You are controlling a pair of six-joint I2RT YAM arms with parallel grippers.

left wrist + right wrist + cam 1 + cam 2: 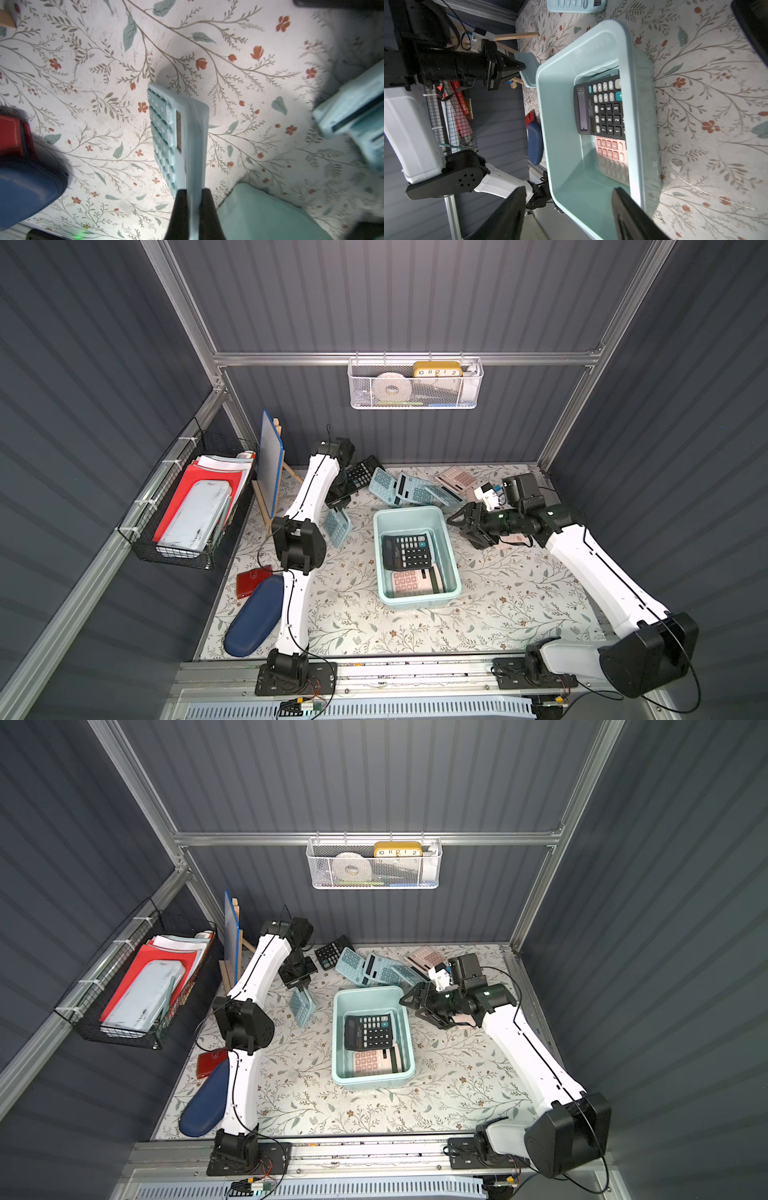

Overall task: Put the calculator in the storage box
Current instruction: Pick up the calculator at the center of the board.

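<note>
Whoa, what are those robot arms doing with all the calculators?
They are tidying calculators into the storage box. The left claw is shut on a pale blue calculator, pinching it by one end right beside the box. A black calculator and a pink calculator already lie inside. The right claw is open next to the box, holding nothing. More calculators sit in a heap at the back.

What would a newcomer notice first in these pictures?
The mint box in the middle of the table stands out, with a black calculator and a pink calculator lying inside. Beside it, the left end effector grips a blue calculator by one end. A heap of calculators lies behind the box.
</note>
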